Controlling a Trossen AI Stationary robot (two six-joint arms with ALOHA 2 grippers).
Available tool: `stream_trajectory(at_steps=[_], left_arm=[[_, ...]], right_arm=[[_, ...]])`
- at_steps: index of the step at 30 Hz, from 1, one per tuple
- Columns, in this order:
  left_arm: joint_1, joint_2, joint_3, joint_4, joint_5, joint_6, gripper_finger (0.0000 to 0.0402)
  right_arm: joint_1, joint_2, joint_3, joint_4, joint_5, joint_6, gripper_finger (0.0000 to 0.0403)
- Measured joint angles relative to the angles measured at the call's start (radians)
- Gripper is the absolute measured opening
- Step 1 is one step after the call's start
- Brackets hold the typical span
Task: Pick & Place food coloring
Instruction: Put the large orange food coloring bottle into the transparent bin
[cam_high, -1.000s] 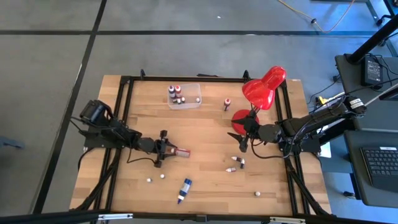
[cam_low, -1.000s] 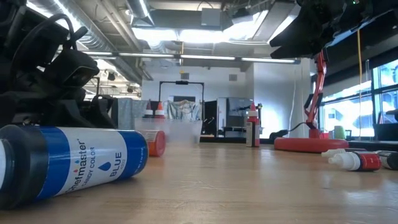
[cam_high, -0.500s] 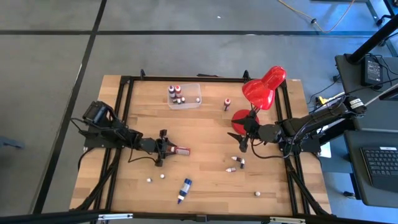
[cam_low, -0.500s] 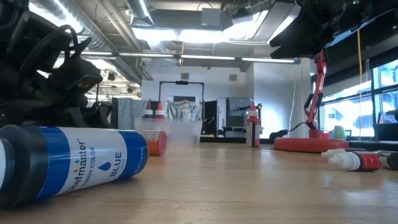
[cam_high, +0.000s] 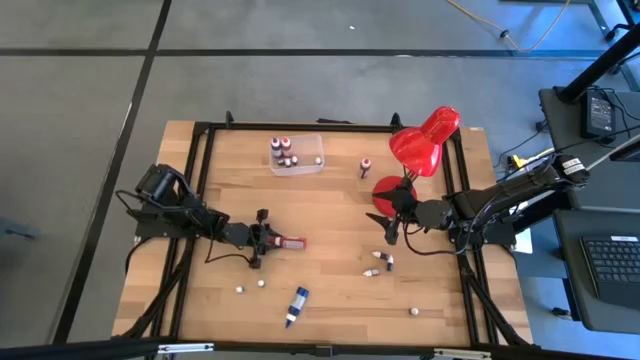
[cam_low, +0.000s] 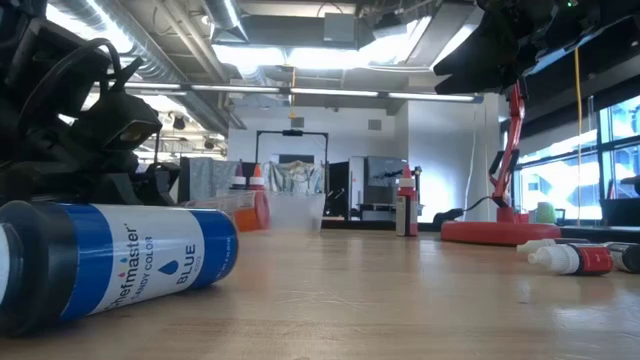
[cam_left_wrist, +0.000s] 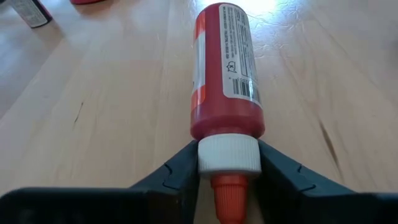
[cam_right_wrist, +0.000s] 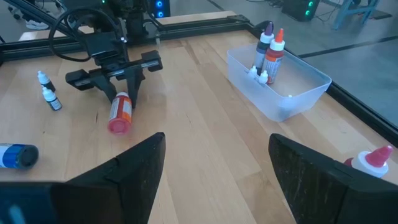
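Note:
My left gripper (cam_high: 264, 239) is shut on a red food coloring bottle (cam_high: 291, 242) with a white cap, left of the table's middle; the left wrist view shows the bottle (cam_left_wrist: 224, 68) reaching away from the fingers. My right gripper (cam_high: 391, 231) hangs open near the red lamp, touching nothing. A long blue bottle (cam_high: 297, 304) lies near the near edge and fills the low view's left (cam_low: 110, 260). Two small bottles (cam_high: 379, 263) lie on their sides at right. One bottle (cam_high: 366, 166) stands upright at the far side. A few bottles (cam_high: 282, 151) stand in the clear box. My left gripper pinches the red bottle's white cap (cam_left_wrist: 229, 155) between its two fingers, one on each side, with the orange tip (cam_left_wrist: 229, 200) pointing back between them. The fingers slant down from the table's left. The body (cam_low: 235, 211) lies about level, pointing right, lifted slightly off the wood.
The clear plastic box (cam_high: 311, 166) sits at the far side. The red desk lamp (cam_high: 424, 142) and its base (cam_high: 386, 189) stand at the far right, close to my right gripper. Small white-capped bottles stand on the near side. A black frame (cam_high: 205, 150) borders the table.
My left gripper, still shut on the cap, has stayed almost in place. The red bottle has come up off the table. The right arm has kept still.

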Motion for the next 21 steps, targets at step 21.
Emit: stream_trajectory(at_steps=[21], left_arm=[[0.034,-0.001,0.2,-0.066,-0.037,-0.257,0.0114]], right_arm=[[0.0,0.0,0.0,0.0,0.0,0.002,0.0289]])
